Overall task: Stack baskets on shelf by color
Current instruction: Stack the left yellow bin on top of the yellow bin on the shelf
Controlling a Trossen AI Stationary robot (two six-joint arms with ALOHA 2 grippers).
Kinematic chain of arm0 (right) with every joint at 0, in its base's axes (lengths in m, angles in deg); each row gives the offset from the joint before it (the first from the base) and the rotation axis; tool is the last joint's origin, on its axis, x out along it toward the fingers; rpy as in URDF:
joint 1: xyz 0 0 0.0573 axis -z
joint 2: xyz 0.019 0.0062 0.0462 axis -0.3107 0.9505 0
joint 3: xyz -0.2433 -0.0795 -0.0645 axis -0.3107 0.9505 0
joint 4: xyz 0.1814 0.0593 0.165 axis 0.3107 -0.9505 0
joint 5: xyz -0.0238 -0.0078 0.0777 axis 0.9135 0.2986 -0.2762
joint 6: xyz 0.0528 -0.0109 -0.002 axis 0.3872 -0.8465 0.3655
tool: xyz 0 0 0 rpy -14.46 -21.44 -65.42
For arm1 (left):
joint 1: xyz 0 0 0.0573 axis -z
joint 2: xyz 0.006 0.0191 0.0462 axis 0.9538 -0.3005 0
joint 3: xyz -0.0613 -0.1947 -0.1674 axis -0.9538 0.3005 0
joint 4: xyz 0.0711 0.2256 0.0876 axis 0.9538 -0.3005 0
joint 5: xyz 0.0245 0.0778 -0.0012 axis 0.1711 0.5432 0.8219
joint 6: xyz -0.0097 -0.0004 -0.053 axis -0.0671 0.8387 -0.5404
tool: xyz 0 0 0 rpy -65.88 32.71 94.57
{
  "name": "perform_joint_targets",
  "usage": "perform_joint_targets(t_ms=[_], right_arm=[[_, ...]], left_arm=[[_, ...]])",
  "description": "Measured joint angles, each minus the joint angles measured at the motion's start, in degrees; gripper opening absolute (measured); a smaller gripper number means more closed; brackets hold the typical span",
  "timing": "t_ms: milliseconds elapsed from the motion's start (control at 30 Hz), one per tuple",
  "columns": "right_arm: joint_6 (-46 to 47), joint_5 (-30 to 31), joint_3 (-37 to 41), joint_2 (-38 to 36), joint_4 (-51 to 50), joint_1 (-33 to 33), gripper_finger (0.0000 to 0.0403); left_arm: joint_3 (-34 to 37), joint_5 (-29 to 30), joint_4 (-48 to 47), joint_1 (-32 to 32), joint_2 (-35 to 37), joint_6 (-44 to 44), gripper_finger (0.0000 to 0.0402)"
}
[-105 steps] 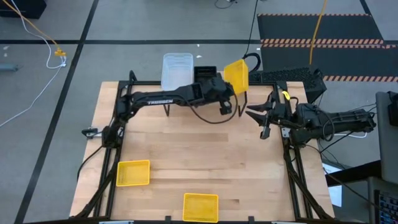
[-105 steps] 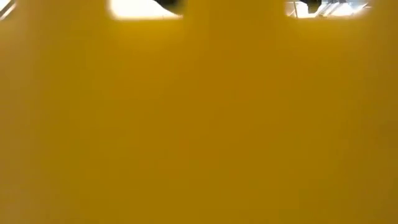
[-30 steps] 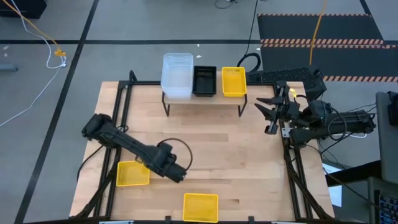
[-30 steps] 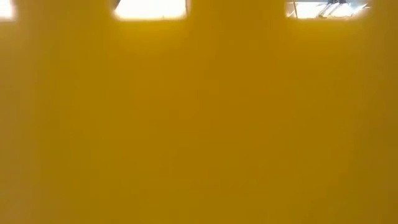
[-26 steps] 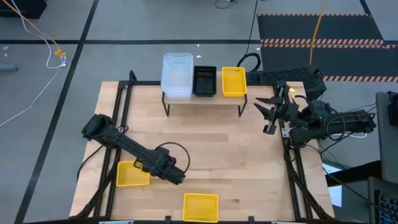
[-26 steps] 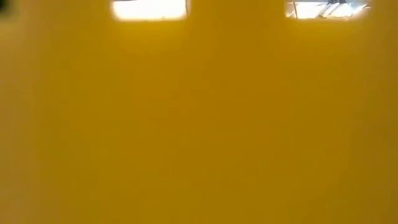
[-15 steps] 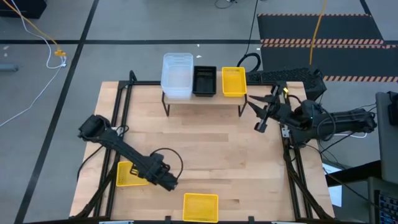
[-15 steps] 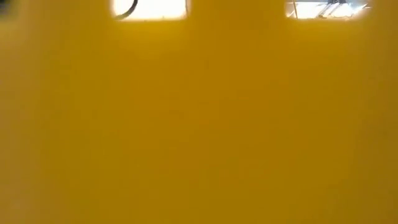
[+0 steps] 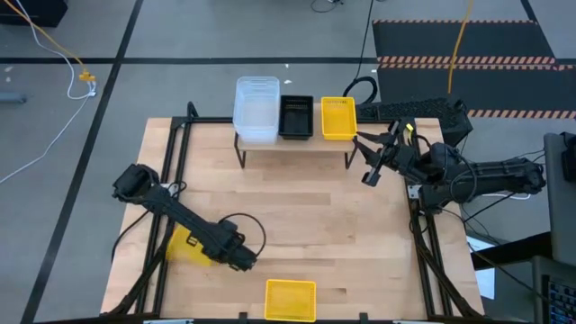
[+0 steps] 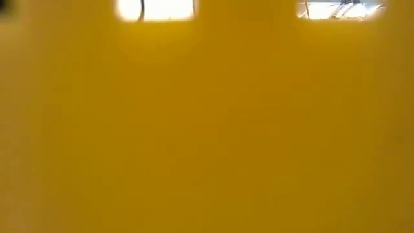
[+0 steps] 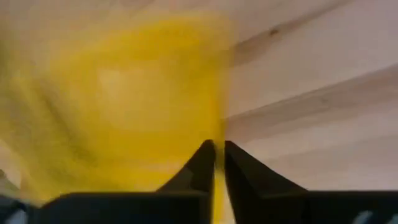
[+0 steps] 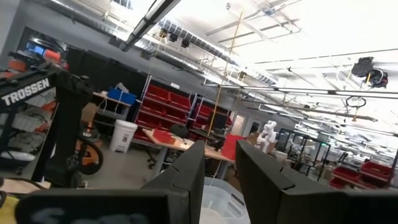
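The shelf [image 9: 270,142] stands at the table's far edge and carries a stack of clear baskets [image 9: 256,110], a black basket [image 9: 296,117] and a yellow basket [image 9: 337,118]. Another yellow basket [image 9: 183,243] sits near the table's left edge, blurred in the left wrist view [image 11: 124,106]. My left gripper [image 9: 241,261] is shut on its right wall. A further yellow basket [image 9: 290,300] rests on the table at the near edge and fills the low view [image 10: 207,129]. My right gripper [image 9: 369,167] hangs open in the air just right of the shelf, tipped upward [image 12: 221,168]. My left gripper pinches the right wall [image 11: 219,186] of the near-left yellow basket between its two fingers, one finger over the basket's inside and one outside over the wood. The fingers come steeply from above, pointing down. Whether the basket's bottom is off the table I cannot tell.
Bare wooden tabletop [image 9: 315,225] lies between the shelf and the near edge. Black frame rails [image 9: 430,243] run along both sides of the table. Dark equipment and cables [image 9: 423,110] sit behind the table's far right corner.
My left gripper has moved toward the table's left edge and down, coming to the right wall of the near-left yellow basket. My right gripper has risen a little and tipped a little.
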Motion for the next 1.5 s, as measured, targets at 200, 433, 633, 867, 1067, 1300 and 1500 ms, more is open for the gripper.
perform_joint_targets(t_ms=[200, 433, 633, 867, 1067, 1300, 1500], right_arm=[[1.3, 0.1, 0.0, -0.2, -0.6, 0.0, 0.0086], [1.8, 7.7, 0.0, -2.3, -4.1, -0.2, 0.0086], [6.5, 13.2, 0.0, -6.8, -10.8, -0.9, 0.0086], [13.3, 13.4, 0.0, -12.3, -18.1, -5.2, 0.0086], [17.0, 13.4, 0.0, -14.5, -22.3, -8.8, 0.0086], [18.8, 13.4, 0.0, -14.8, -24.0, -12.3, 0.0086], [22.4, 13.5, 0.0, -15.2, -26.6, -15.8, 0.0086]], left_arm=[[-5.8, 2.9, -0.3, -3.0, 0.0, 10.2, 0.0022], [-19.5, 6.3, -5.9, -5.4, 0.0, 19.5, 0.0012], [-33.4, 11.8, -9.9, -8.6, 0.0, 32.2, 0.0006], [-42.5, 15.0, -8.3, -15.7, 0.0, 53.1, 0.0014], [-44.6, 10.3, 2.8, -20.6, 0.0, 69.5, 0.0007], [-44.7, 7.2, 17.2, -23.2, 0.0, 83.5, 0.0005], [-44.7, 7.8, 23.3, -28.9, 0.0, 92.4, 0.0008]])
